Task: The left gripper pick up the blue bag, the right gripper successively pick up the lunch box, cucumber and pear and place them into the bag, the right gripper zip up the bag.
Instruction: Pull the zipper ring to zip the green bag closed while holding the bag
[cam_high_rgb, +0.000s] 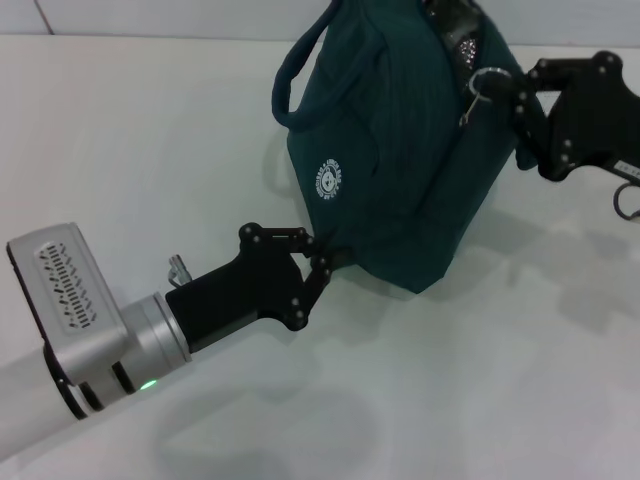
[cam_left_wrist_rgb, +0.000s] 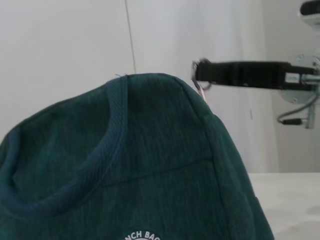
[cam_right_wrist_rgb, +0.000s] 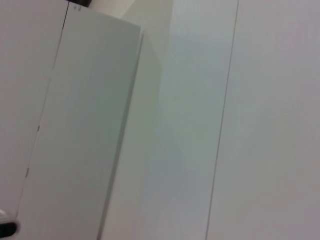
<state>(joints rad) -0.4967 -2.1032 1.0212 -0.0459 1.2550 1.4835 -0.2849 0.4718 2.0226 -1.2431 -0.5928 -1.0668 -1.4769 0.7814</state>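
On the white table (cam_high_rgb: 150, 150), the dark teal-blue fabric lunch bag (cam_high_rgb: 400, 150) with a round white logo stands toward the far right, its carry strap looped up on its left. The left gripper (cam_high_rgb: 322, 262) pinches the bag's lower near corner, fingers closed on the fabric. The right gripper (cam_high_rgb: 505, 95) sits at the bag's upper right, fingers closed on the metal zipper-pull ring (cam_high_rgb: 485, 82).

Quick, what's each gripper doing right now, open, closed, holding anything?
Left gripper: shut on the bag's lower corner.
Right gripper: shut on the zipper pull.
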